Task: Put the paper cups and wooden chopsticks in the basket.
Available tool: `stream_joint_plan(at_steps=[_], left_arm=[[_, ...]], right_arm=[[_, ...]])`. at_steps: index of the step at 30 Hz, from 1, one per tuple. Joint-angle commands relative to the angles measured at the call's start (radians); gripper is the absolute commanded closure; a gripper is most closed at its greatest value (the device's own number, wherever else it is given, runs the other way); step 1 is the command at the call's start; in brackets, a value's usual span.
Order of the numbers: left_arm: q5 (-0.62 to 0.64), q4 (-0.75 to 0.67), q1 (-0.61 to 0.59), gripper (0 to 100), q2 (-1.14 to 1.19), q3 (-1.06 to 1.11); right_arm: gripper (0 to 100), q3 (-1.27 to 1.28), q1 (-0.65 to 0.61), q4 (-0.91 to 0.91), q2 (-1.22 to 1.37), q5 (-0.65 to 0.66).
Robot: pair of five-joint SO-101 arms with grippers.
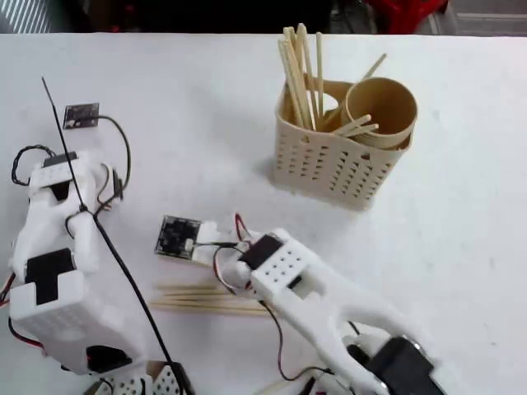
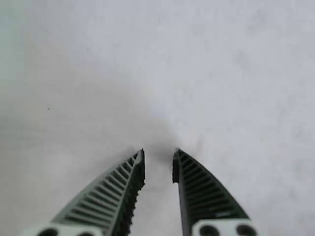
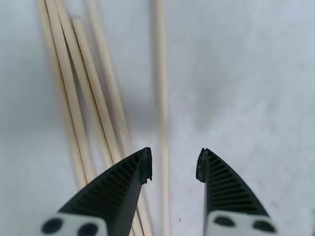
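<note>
Hovering over loose chopsticks [image 1: 206, 298] at 6 o'clock on table [image 1: 461, 214], right gripper [image 3: 173, 164] has fingers narrowly parted, gripping nothing, single stick [image 3: 160, 73] under gap. We see left gripper [image 2: 158, 162] toward 9 o'clock, barely open, empty — basket [image 1: 329, 169] at 1 o'clock holds paper cup [image 1: 380, 111], upright chopsticks [image 1: 300, 70].

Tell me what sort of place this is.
Probably a robotics lab or hobby workbench: two white plastic robot arms on a plain white table, practising with a cream perforated plastic basket holding wooden chopsticks and a brown paper cup.
</note>
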Motion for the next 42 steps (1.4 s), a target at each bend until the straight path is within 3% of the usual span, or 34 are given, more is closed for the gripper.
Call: stream_joint_plan(at_steps=[1, 7, 11, 18, 28, 33, 37, 42], left_arm=[[0.006, -0.018, 0.01, 89, -0.019, -0.005], [0.006, -0.018, 0.01, 89, -0.019, -0.003], [0.006, -0.018, 0.01, 89, -0.019, -0.003], [0.006, -0.018, 0.01, 89, -0.019, -0.003], [0.006, -0.018, 0.01, 89, -0.019, -0.003], [0.006, -0.018, 0.01, 89, -0.019, -0.003], [0.006, -0.018, 0.01, 89, -0.019, -0.003], [0.006, -0.018, 0.01, 89, -0.019, -0.002]], right_arm=[[83.7, -0.002, 0.004, -0.061, 0.064, 0.021], [84.6, -0.014, 0.005, -0.094, 0.137, 0.023], [98.5, -0.017, 0.005, -0.094, 0.142, 0.018], [98.2, -0.018, 0.007, -0.036, 0.093, 0.018], [98.2, -0.046, 0.168, 0.14, -0.381, -0.064], [98.2, -0.23, 0.206, 0.222, -0.641, -0.066], [98.2, -0.445, 0.217, 0.145, -0.728, -0.068], [98.1, -0.511, 0.222, -0.228, -0.676, -0.063]])
